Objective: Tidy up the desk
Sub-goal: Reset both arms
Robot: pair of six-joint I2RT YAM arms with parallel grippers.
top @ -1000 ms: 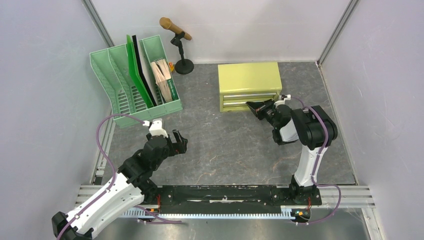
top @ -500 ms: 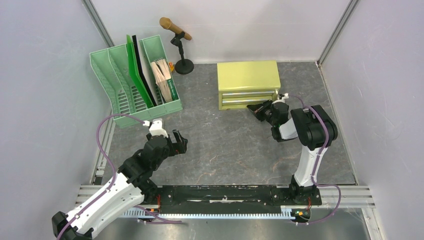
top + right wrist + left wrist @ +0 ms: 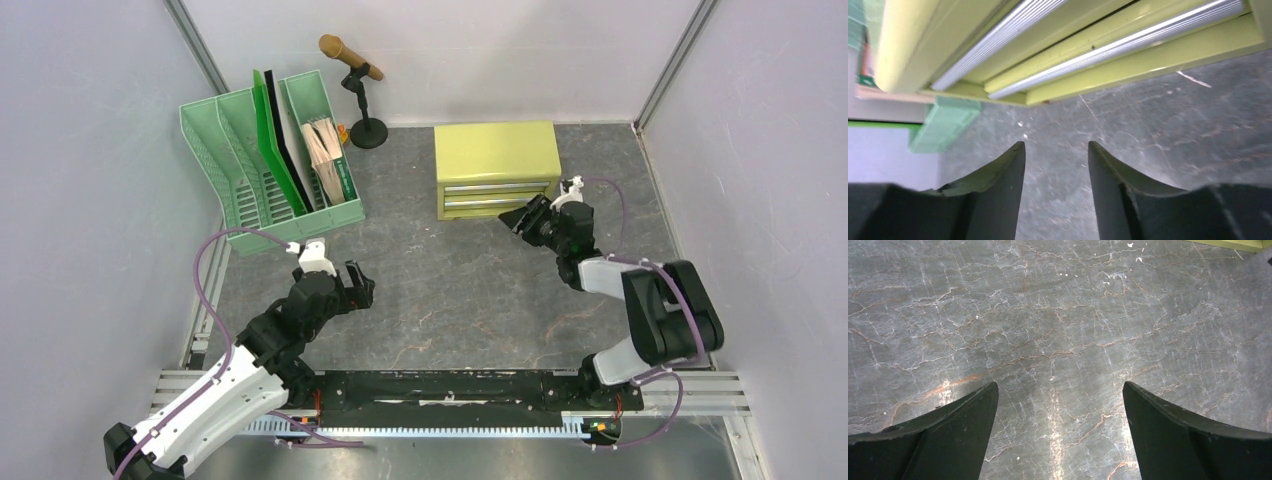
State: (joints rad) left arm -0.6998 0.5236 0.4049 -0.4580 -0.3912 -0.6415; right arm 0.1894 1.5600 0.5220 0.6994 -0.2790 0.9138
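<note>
The desk (image 3: 450,300), a dark grey, stone-veined top enclosed by pale walls (image 3: 90,200), lies directly beneath both sets of jaws. The left gripper (image 3: 358,281) hangs over it with jaws spread wide and nothing between them. Its wrist view shows only bare veined surface between the two dark fingers (image 3: 948,430).

The right gripper (image 3: 521,217) has its jaws parted partway, holding nothing, and the desk shows through the gap. Just ahead of these jaws stands a yellow-green two-drawer cabinet (image 3: 497,165), whose drawers appear shut. In the right wrist view its silver handle rails (image 3: 1118,49) run across above the fingertips, and the jaws are near the lower front edge but apart from it.

Well beyond the left jaws, toward the far left corner, a mint-green file rack (image 3: 215,150) holds upright green and black folders and some papers. A microphone on a stand (image 3: 345,52) rises by the far wall, between rack and cabinet.
</note>
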